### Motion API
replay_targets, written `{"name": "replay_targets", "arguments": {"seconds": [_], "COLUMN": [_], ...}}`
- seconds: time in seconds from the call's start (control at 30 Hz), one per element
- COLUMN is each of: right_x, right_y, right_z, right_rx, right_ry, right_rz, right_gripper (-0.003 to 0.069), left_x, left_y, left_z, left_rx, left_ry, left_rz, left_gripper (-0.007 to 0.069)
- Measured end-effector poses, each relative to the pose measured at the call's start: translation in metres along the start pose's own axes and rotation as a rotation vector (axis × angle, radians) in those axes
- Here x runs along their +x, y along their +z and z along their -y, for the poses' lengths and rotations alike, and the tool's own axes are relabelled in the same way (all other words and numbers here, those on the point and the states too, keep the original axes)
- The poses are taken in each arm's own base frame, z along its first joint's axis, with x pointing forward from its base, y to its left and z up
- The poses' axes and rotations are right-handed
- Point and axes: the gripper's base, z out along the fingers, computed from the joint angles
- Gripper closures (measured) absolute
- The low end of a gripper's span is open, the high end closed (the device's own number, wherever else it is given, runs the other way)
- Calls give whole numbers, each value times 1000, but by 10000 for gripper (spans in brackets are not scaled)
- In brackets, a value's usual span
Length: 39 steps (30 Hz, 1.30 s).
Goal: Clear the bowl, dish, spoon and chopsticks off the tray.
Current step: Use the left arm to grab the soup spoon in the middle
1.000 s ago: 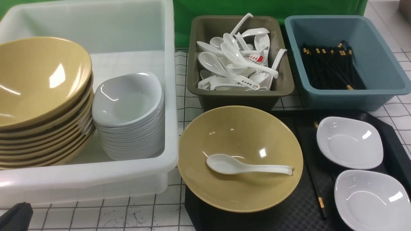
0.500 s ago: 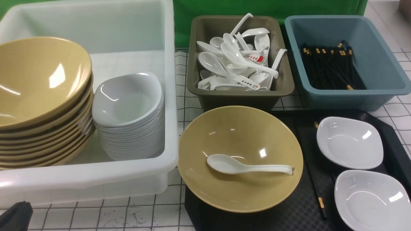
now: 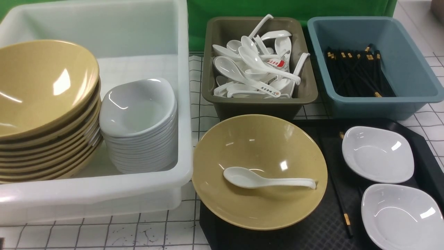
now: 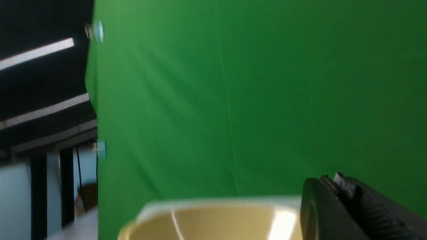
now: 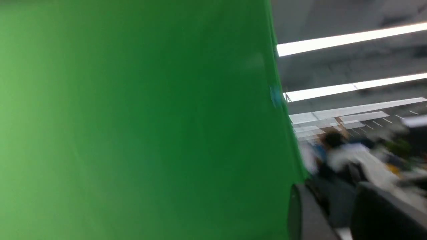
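The mustard-yellow bowl (image 3: 263, 146) sits on the left part of the black tray (image 3: 312, 229). The white spoon (image 3: 263, 180) lies inside the bowl, handle pointing right. The black chopsticks (image 3: 341, 205) lie on the tray between the bowl and two white dishes (image 3: 378, 152) (image 3: 399, 215). Neither gripper shows in the front view. In the left wrist view my left gripper (image 4: 328, 178) has its fingers together and holds nothing. In the right wrist view my right gripper (image 5: 330, 186) is blurred, with a gap between its fingers, and is empty.
A white tub (image 3: 184, 104) at the left holds a stack of yellow bowls (image 3: 45, 90) and a stack of white dishes (image 3: 138, 111). An olive tub (image 3: 215, 38) holds several spoons. A blue tub (image 3: 409, 62) holds several chopsticks. A green backdrop stands behind.
The dark piece of my left arm at the bottom left corner of the front view has moved out of view. The things on the tray have not moved.
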Motion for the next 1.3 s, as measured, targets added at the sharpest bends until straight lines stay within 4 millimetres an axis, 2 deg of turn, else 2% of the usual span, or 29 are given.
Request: {"name": "replay_targets", "arguments": {"seconds": [0.1,0.23,0.27,0.33,0.4,0.47,0.5,0.57,0.67,0.7,0.77,0.8,0.83,0.87,0.9,0.97,1.0,1.17,1.3], "right_x": [-6,-7,-10,-24,-43,-58,-60,-61,-40,-36,-12,-2,-2,6,16,26,31,35,35], "right_y": [0,1,4,14,28,44,53,65,83,84,84,82,81,78,73,66,62,61,62], "right_z": [-2,-2,-3,-7,-11,-15,-15,-15,-7,-6,2,5,5,7,9,7,3,-15,-24], "right_rx": [-26,-20,-12,11,34,56,70,91,159,165,218,230,230,230,213,141,76,-158,-293], "right_ry": [85,112,107,73,26,-30,-63,-92,-122,-123,-138,-157,-162,-182,-207,-244,-235,-190,-218], "right_rz": [67,51,32,-17,-72,-143,-196,-277,-554,-581,-822,-927,-943,-1032,-1171,-1322,-1393,-1414,-1383], "right_gripper": [423,445,456,520,583,619,621,621,621,621,621,621,621,621,621,621,621,621,621], "left_x": [-10,-23,-31,-58,-90,-111,-118,-123,-100,-97,-74,-68,-66,-60,-48,-39,-31,-16,-6], "left_y": [-1,0,2,10,23,41,57,76,121,122,141,147,147,151,157,161,163,172,182], "left_z": [-1,-2,-2,-1,-1,0,1,1,8,9,22,29,30,38,55,77,95,153,198], "left_rx": [-9,0,4,13,19,20,17,15,24,27,89,125,137,184,304,458,579,891,1056], "left_ry": [-58,-190,-209,-242,-251,-246,-238,-236,-254,-259,-279,-275,-271,-260,-226,-187,-152,-100,-12], "left_rz": [111,194,200,187,151,91,33,-38,-374,-426,-711,-782,-817,-880,-1010,-1108,-1160,-1225,-1224], "left_gripper": [638,638,638,638,638,638,638,638,638,638,636,635,635,635,635,634,631,629,608]}}
